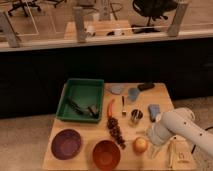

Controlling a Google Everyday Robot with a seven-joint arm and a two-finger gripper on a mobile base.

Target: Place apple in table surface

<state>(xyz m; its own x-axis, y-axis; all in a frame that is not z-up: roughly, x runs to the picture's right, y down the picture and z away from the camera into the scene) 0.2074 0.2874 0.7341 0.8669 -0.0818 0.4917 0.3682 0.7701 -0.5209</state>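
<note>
The apple (pixel 140 144), small, round and yellow-orange, rests on the light-wood table surface (pixel 85 131) near its front edge, between the orange-brown bowl (pixel 106 153) and my arm. My gripper (pixel 151 140) is at the end of the white arm that reaches in from the right. It sits right beside the apple's right side, low over the board. Whether it touches the apple does not show.
A green tray (pixel 82 99) with dark items stands at the back left. A purple bowl (pixel 66 144) is at the front left. A metal cup (pixel 136 116), dark grapes (pixel 116 131), a red chili (pixel 110 107), a fork (pixel 123 106) and a blue sponge (pixel 154 111) lie mid-board.
</note>
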